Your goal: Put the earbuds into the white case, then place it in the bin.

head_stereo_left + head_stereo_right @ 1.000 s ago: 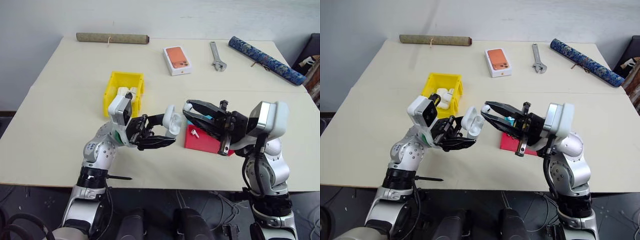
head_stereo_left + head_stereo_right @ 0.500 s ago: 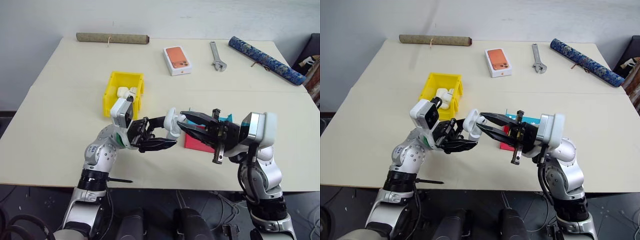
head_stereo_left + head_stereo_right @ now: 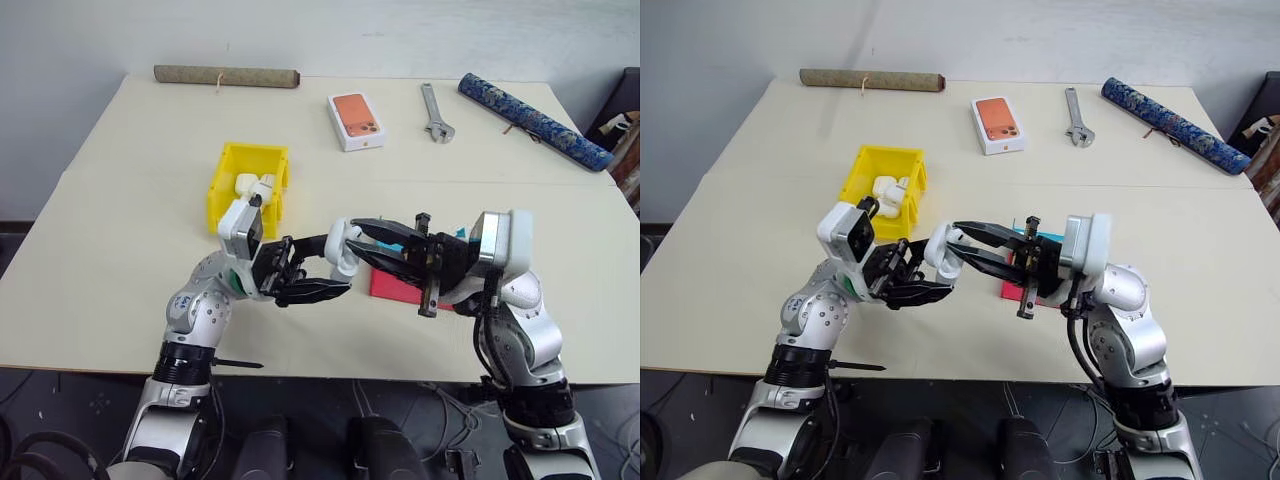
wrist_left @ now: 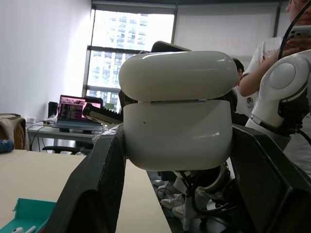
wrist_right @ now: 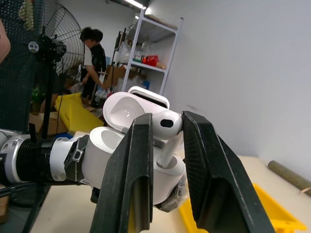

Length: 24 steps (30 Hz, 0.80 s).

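Right now my left pincer (image 3: 325, 272) is clamped on the case (image 3: 342, 247), holding it above the bench (image 3: 130, 180) near the middle of my view, lid flipped open. My right pincer (image 5: 165, 145) comes in from three o'clock and pinches an earbud (image 5: 164, 130) between its fingers (image 5: 138, 160), the stem pointing down into the open case. In the left wrist view the case (image 4: 177, 109) sits between the two black fingers (image 4: 97, 189).

The bin (image 3: 248, 186) stands on the bench at about eleven o'clock from the case, well apart from it, with other white cases (image 3: 250, 184) inside. Below the right pincer, at four o'clock from the case, lies the red tray (image 3: 400, 286) with its teal edge.

Along the far side of the bench I see a brown roll (image 3: 226, 76) at eleven o'clock, a phone box (image 3: 354, 120) at twelve, a wrench (image 3: 435, 112) at one and a blue roll (image 3: 533, 120) at two.
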Each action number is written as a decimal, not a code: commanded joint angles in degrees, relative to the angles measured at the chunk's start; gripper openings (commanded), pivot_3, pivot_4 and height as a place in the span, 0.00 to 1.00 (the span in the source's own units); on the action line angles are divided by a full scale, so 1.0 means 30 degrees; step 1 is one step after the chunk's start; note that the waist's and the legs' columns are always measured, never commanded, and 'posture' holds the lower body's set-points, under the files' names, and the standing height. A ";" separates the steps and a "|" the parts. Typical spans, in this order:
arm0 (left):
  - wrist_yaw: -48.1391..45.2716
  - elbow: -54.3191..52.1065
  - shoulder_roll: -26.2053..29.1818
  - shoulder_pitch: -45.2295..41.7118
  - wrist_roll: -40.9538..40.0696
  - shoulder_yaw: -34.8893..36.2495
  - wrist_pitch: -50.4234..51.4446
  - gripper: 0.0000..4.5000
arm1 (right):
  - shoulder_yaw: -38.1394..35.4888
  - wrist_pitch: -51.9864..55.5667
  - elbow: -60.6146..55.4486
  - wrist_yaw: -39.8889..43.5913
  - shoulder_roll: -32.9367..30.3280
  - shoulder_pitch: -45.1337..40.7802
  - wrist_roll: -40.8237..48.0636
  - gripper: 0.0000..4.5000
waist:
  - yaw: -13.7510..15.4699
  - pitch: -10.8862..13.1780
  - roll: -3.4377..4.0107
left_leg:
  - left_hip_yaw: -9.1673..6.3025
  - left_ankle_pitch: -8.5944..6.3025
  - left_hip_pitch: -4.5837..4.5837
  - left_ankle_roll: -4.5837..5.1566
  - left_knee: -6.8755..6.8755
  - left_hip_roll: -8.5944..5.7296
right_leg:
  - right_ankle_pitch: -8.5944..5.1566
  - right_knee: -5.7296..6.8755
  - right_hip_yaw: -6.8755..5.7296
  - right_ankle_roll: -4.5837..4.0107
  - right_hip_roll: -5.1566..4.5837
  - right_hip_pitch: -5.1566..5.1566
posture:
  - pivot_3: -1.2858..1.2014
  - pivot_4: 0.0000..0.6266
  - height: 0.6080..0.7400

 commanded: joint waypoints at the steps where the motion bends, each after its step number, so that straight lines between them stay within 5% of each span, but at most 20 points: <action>1: 0.0105 -0.0973 -0.0496 -0.0272 -0.0281 -0.0121 -0.0451 0.62 | 0.0104 0.0661 -0.0446 -0.0241 -0.0115 -0.0304 0.0283 0.37 | -0.0001 0.0000 0.0000 | -0.0002 0.0000 0.0000 0.0000 0.0000 0.0000 | 0.0000 -0.0001 -0.0001 0.0000 0.0000 0.0000 | 0.52 0.24 1.00; 9: -0.0119 -0.0667 0.0216 0.0747 0.0316 0.0364 -0.1475 0.62 | -0.5420 0.3136 -0.2438 -0.0880 -0.4516 0.2227 0.3302 0.97 | 0.0108 0.0001 0.0000 | -0.0013 -0.0017 -0.0013 0.0029 -0.0005 -0.0002 | 0.0000 -0.0040 -0.0011 0.0000 -0.0015 0.0013 | 0.52 0.24 1.00; 17: 0.0143 -0.0464 0.0741 0.2016 0.0987 0.1000 -0.3131 0.62 | -1.1741 -0.0993 0.3341 0.3358 -0.7738 1.0113 -0.0466 1.00 | 0.0154 0.0002 -0.0005 | 0.0000 -0.0036 0.0025 0.0061 -0.0012 -0.0005 | 0.0000 -0.0129 -0.0018 0.0001 -0.0007 0.0106 | 0.52 0.24 1.00; 24: 0.0603 -0.0737 0.1526 0.3015 0.1289 0.1459 -0.3785 0.62 | -1.4013 -0.7144 1.1731 0.2722 -0.7803 1.1915 -0.3837 1.00 | -0.0046 -0.0001 0.0008 | 0.0039 -0.0081 0.0236 0.0143 -0.0167 -0.0006 | -0.0009 -0.0302 0.0010 -0.0017 0.0001 0.0300 | 0.52 0.24 1.00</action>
